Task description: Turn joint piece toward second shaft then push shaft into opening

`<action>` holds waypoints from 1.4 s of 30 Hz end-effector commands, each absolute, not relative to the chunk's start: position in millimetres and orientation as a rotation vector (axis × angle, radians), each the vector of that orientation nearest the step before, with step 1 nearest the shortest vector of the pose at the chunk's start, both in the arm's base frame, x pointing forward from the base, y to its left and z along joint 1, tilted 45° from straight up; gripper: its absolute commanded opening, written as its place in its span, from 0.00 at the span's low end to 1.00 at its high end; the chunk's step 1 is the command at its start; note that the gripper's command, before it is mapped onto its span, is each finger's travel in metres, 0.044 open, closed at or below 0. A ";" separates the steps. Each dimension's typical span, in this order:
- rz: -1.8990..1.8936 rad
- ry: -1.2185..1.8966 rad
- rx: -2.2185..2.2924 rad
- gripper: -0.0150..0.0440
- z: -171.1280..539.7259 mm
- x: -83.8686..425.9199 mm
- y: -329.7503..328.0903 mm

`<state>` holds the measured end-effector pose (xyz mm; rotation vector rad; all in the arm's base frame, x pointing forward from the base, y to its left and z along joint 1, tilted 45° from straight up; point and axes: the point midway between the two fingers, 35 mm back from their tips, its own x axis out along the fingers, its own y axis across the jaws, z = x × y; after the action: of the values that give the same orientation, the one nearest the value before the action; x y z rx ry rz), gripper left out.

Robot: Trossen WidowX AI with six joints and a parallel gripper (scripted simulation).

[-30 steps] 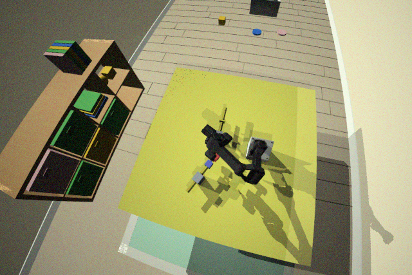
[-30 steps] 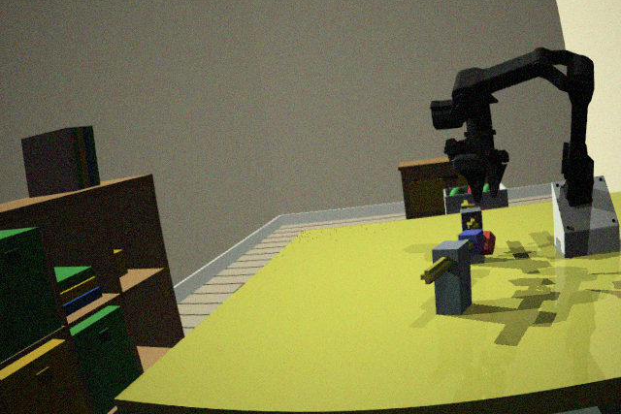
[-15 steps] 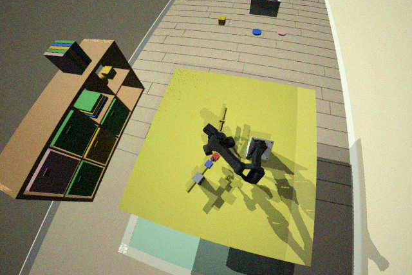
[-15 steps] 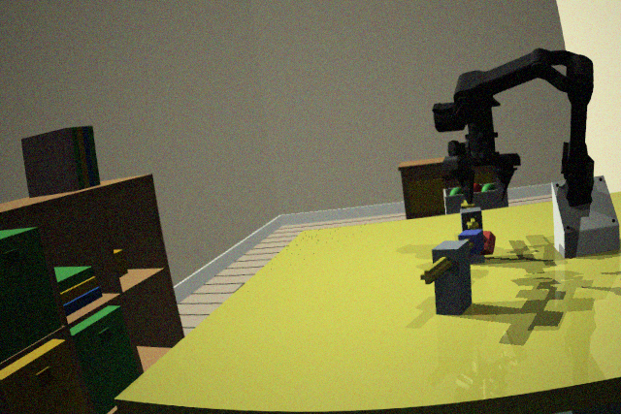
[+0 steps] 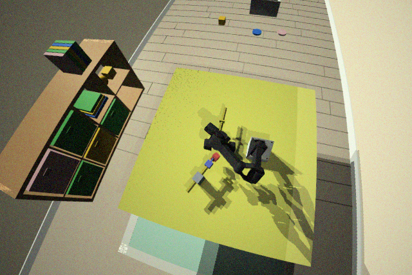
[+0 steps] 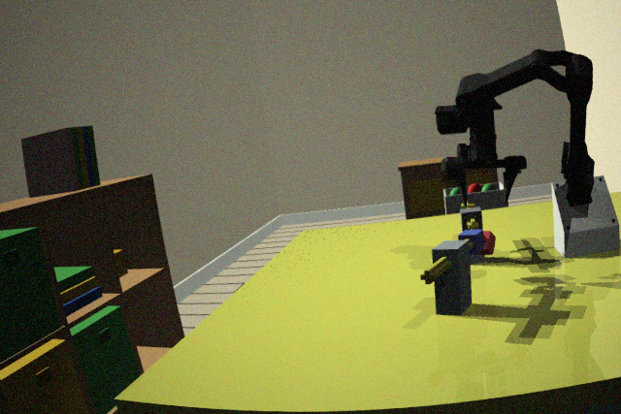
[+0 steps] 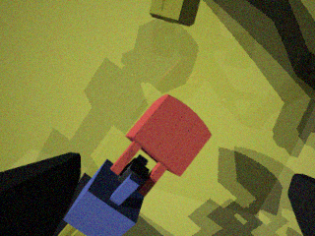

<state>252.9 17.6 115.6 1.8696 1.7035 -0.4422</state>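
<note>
A yellow shaft (image 5: 190, 188) (image 6: 435, 270) passes through a grey block (image 5: 198, 178) (image 6: 452, 273) and carries a blue fork (image 5: 208, 163) (image 6: 470, 237) (image 7: 100, 208). The red joint piece (image 5: 215, 156) (image 6: 489, 242) (image 7: 169, 133) is hinged to it, roughly in line with that shaft; its opening cannot be made out. The second yellow shaft (image 5: 224, 114) (image 6: 472, 223) (image 7: 166, 10) ends apart from the red piece. Its grey block (image 6: 470, 209) is hidden under the arm in the top view. My gripper (image 6: 485, 204) (image 7: 189, 176) is open and empty, above the red piece and touching nothing visible.
The arm's base (image 5: 270, 149) (image 6: 586, 237) stands on the yellow table (image 5: 159, 178) (image 6: 301, 349), to the right of the shafts. Shadows cross the table. A shelf (image 5: 43, 102) (image 6: 125, 194) stands beyond the table's left side, and a toy box (image 5: 264, 8) stands far behind.
</note>
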 end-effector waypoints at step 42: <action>-1.009 1.706 2.373 1.00 59.3 256.4 69.1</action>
<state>258.0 61.6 64.7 2.3679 1.6961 -1.0086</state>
